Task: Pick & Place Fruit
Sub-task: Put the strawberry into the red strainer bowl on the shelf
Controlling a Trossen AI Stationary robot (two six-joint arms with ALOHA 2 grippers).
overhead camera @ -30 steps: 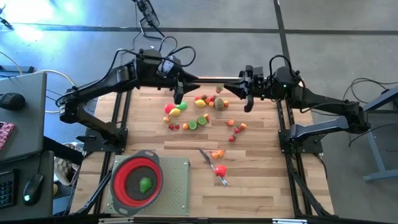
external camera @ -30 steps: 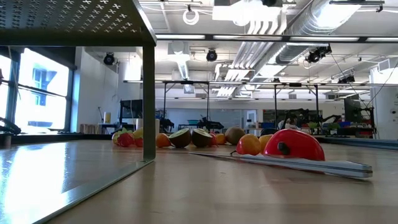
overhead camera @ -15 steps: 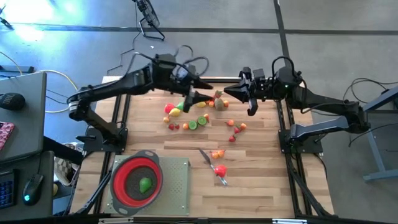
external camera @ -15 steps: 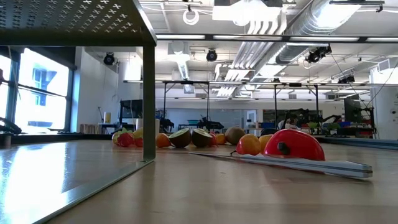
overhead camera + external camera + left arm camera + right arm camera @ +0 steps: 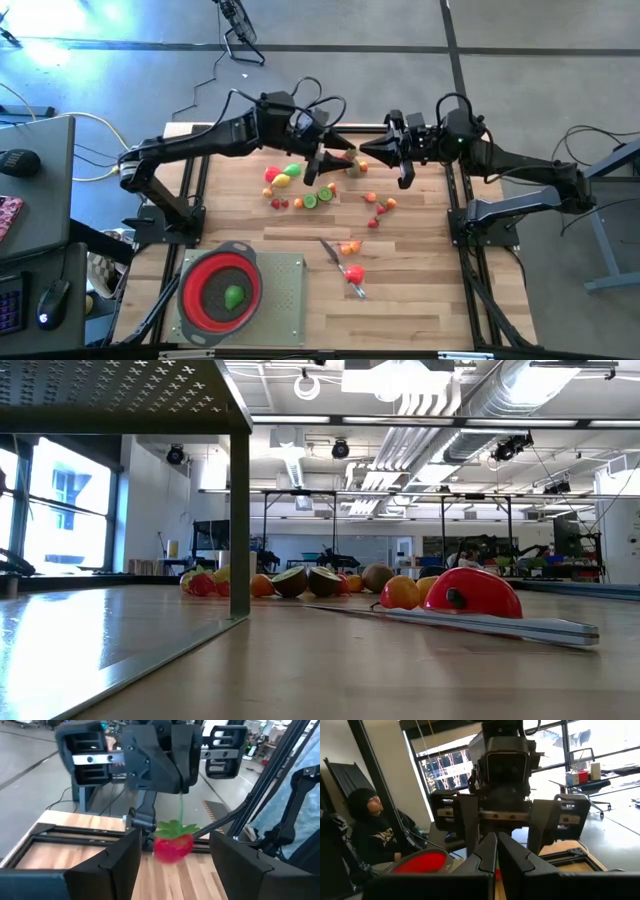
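Note:
A red toy strawberry (image 5: pixel 173 846) with a green leaf cap hangs by a thin green stem above the table's far middle. My right gripper (image 5: pixel 368 152) is shut on that stem and points toward the left arm. My left gripper (image 5: pixel 335 160) faces it, level and open. In the left wrist view its two fingers stand on either side of the strawberry with a gap on each side. More small fruit (image 5: pixel 300 185) lie loose on the wooden table below. A green fruit (image 5: pixel 234 297) lies in the red strainer (image 5: pixel 205 285). My right gripper pinches the top end of the strawberry's stem (image 5: pixel 180 807) between its two fingertips. The fingers come level from the table's right side. The strawberry hangs straight below them, clear of the table.
The strainer sits on a grey perforated tray (image 5: pixel 285 300) at the near left. A slim grey knife (image 5: pixel 332 252) and a red fruit (image 5: pixel 353 273) lie near the table's middle. A person (image 5: pixel 367 830) sits beyond the table's left side.
My left gripper has moved toward the table's right edge and a little down, tipping to level, until its fingers stand around the strawberry hanging from my right gripper. The strawberry has stayed where it was.

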